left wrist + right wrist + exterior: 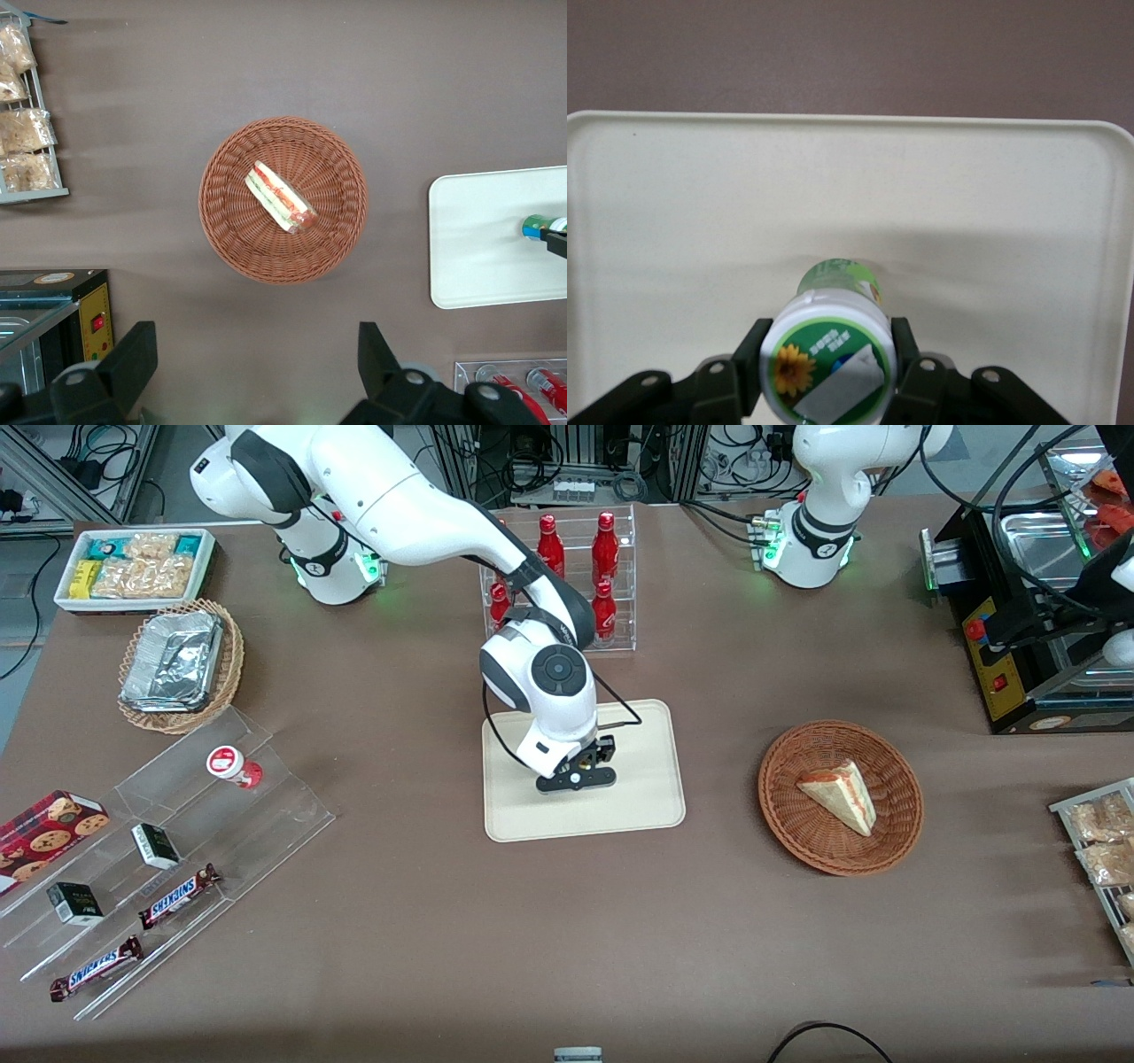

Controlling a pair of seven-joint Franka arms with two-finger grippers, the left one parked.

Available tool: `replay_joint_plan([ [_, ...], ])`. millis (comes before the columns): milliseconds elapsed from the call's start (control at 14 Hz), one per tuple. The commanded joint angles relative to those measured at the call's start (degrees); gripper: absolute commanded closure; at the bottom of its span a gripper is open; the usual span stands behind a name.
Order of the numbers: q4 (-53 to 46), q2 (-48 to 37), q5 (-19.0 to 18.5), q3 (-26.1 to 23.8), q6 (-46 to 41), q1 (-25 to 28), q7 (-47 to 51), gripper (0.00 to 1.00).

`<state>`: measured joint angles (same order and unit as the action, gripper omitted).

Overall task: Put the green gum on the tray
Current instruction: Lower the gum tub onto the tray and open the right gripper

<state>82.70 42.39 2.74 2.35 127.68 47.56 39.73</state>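
The green gum (pixel 830 354), a green bottle with a white lid bearing a green and yellow flower mark, sits between the black fingers (pixel 749 359) of my right gripper (pixel 830 365), which is shut on it at the lid. The bottle stands over the cream tray (pixel 966 204), with its base close to or on the tray's surface; I cannot tell which. In the front view the gripper (pixel 580 777) hangs low over the middle of the tray (pixel 638 797) and hides the gum. The left wrist view shows the gum (pixel 539 227) on the tray (pixel 478 239).
A clear rack of red bottles (pixel 576 576) stands farther from the front camera than the tray. A wicker basket with a sandwich (pixel 840 797) lies toward the parked arm's end. A red-lidded bottle (pixel 232 765) and snack bars sit on a clear stepped stand (pixel 177 868) toward the working arm's end.
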Motion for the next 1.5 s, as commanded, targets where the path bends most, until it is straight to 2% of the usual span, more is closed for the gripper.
replay_joint_plan([
  [0, -1.8, 1.2, 0.3, 0.5, -0.7, 1.0, 1.0, 1.00],
  [500, -1.0, 2.2, 0.5, 0.5, -0.5, 1.1, 1.0, 1.00],
  [571, -1.0, 2.3, 0.9, 0.5, -0.3, 1.3, 1.0, 0.92],
  [643, -1.0, 2.3, 0.9, 0.5, -0.2, 1.4, 1.0, 0.60],
  [714, -1.0, 2.3, 0.9, 0.5, -0.1, 1.4, 1.0, 0.23],
  [786, -1.0, 2.3, 0.9, 0.5, -0.1, 1.3, 1.0, 0.02],
  [1071, -1.0, 0.2, 1.0, 0.4, -0.5, -0.6, 0.9, 0.01],
  [1429, 3.0, -16.0, 2.2, 0.2, -11.5, -6.4, -3.7, 0.01],
])
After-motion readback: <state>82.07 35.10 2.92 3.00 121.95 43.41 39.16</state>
